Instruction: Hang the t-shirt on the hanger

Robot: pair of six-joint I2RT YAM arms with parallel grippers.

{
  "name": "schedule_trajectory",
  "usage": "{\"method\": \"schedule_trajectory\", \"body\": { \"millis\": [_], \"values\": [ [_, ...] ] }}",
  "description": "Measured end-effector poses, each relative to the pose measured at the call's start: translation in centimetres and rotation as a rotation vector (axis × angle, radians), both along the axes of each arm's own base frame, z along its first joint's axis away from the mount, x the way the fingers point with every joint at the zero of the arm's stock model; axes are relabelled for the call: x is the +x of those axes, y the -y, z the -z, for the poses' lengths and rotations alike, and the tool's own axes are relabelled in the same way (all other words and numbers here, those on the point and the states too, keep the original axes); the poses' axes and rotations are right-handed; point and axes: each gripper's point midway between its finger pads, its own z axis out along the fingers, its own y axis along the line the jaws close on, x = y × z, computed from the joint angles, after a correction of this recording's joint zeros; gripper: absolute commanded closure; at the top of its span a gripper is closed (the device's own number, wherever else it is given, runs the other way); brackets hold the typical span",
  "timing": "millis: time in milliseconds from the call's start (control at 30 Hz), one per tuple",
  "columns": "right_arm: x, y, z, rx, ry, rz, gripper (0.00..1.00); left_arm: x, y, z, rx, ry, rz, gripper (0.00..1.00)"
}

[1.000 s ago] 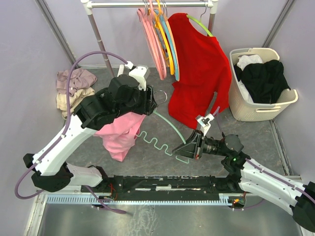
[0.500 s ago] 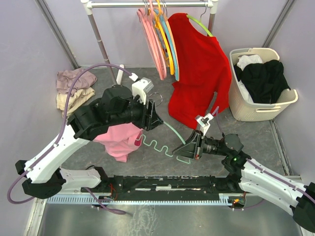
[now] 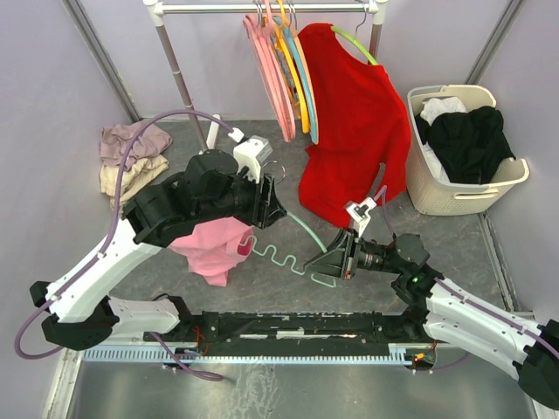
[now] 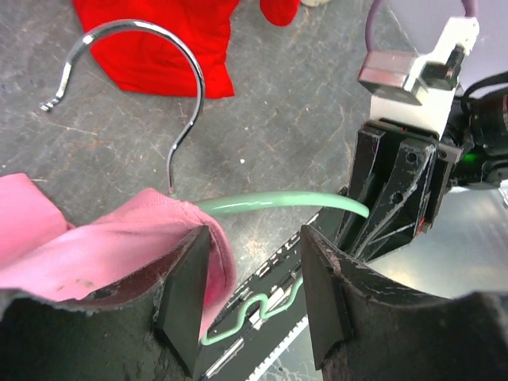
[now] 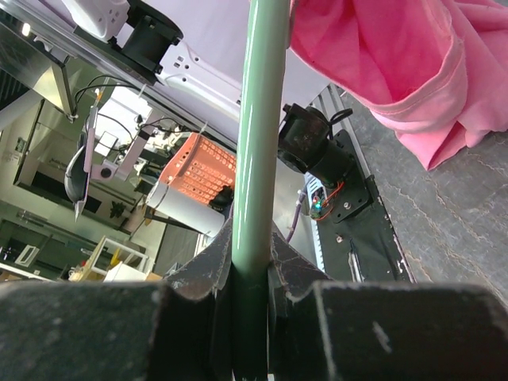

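Stretches in low from the right, right gripper [image 3: 336, 262] clamping one end of the thin mint-green plastic hanger [image 3: 307, 232]; arches over from the left, left gripper [image 4: 255, 246] spread, bubblegum-pink cotton t-shirt [image 3: 214, 250] draped over one finger [image 4: 185, 290].

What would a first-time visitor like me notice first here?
The bright red shirt hanging from the rail at the back grabs the eye first. In the middle, a pink t-shirt droops from the open left gripper, while the right gripper clamps a pale green hanger whose arm disappears into the pink cloth.
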Motion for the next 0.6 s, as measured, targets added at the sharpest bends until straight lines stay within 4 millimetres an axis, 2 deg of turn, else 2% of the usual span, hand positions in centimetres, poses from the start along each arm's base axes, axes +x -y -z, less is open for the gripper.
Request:
{"method": "schedule_trajectory", "body": {
  "millis": [267, 433, 600],
  "values": [
    [0.6, -0.4, 0.5, -0.012, -0.015, 0.014, 0.98, 1.1, -1.6, -2.2, 0.006, 0.061, -0.090, 0.44],
    [1.3, -1.1, 1.0, -0.031, -0.037, 0.013, 0.98, 1.5, -2.7, -1.8, 0.047, 0.069, -0.138, 0.45],
    [1.7, -1.6, 0.7, -0.028, -0.038, 0.011, 0.98, 2.0, -3.7, -1.3, 0.095, 0.075, -0.187, 0.45]
  ]
}}
